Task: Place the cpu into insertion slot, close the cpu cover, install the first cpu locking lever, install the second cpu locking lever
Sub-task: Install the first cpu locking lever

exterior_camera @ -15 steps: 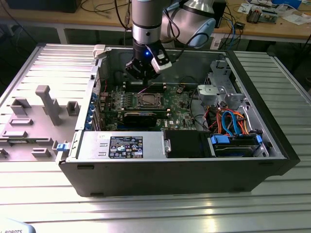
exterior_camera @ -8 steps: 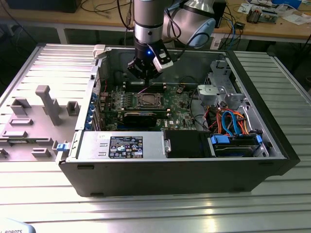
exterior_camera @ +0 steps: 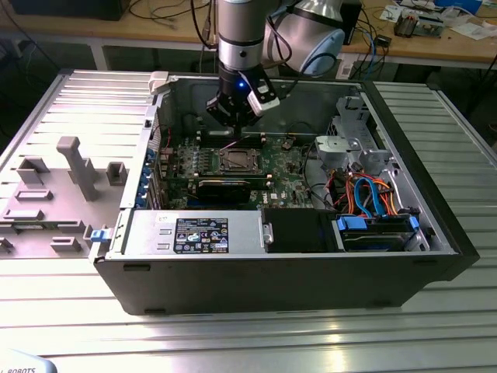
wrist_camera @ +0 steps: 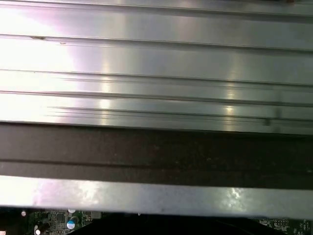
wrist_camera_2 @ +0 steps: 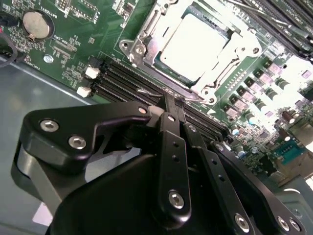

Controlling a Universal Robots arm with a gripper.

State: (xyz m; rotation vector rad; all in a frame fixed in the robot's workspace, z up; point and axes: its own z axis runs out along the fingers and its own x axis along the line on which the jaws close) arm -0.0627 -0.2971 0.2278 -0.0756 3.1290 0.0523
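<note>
The cpu sits flat in the slot on the green board, its pale metal top showing through the square window of the cover, which lies down over it. In the second wrist view the jaws hang just beside the socket's edge, above the long black memory slots, their two black fingertips pressed close together with nothing between them. A thin wire lever runs along the socket's side right by the fingertips; whether they touch it cannot be told. The cpu lies just past the tips, not between them.

In the exterior view the arm reaches down into an open computer case lying on a ribbed metal tabletop. The jaws hover above the far edge of the slot, near the middle of the board. Toward the exterior view's right are a drive cage and orange and blue cables. A grey power supply with a label lies along the case's near wall. On the exterior view's left, a grey fixture plate with upright holders rests on the tabletop.

The first wrist view shows the ribbed tabletop and the case's dark wall.
</note>
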